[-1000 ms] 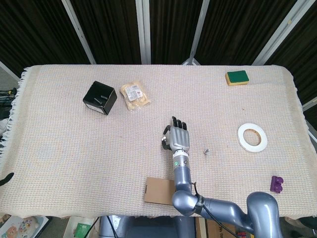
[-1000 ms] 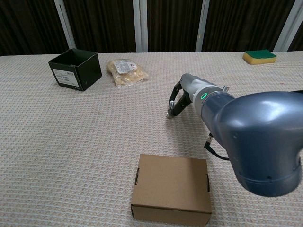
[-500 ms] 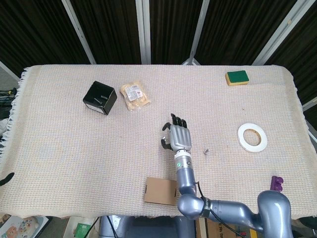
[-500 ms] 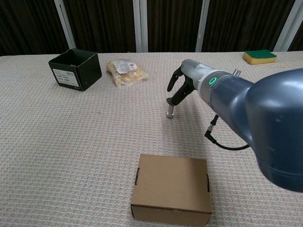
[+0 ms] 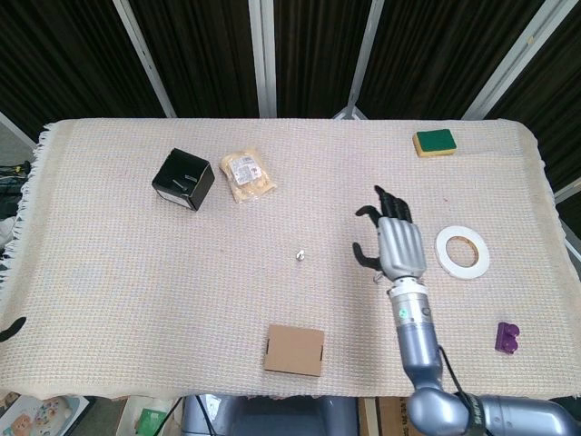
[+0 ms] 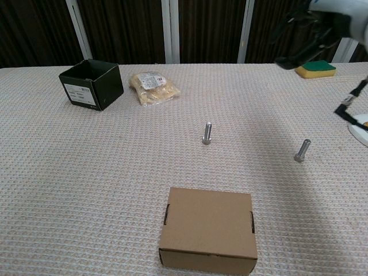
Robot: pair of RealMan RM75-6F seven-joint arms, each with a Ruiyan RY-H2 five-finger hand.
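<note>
My right hand (image 5: 395,241) hangs above the cloth with its fingers spread and nothing in them; in the chest view only its dark fingers (image 6: 310,29) show at the top right. A small metal bolt (image 5: 298,255) stands upright on its head at mid-table (image 6: 207,133), well to the left of the hand. A second bolt (image 6: 302,150) stands further right, roughly below the hand. Of the left hand only a dark fingertip shows, at the left edge of the head view.
An open black box (image 5: 183,179) and a snack bag (image 5: 248,175) lie at the back left. A cardboard box (image 5: 294,350) sits at the front edge. A white tape roll (image 5: 461,252), a green-yellow sponge (image 5: 435,143) and a purple piece (image 5: 507,338) lie on the right.
My right hand has let go of the bolt at mid-table, leaving it upright, and has risen and swung right, uncovering the cardboard box.
</note>
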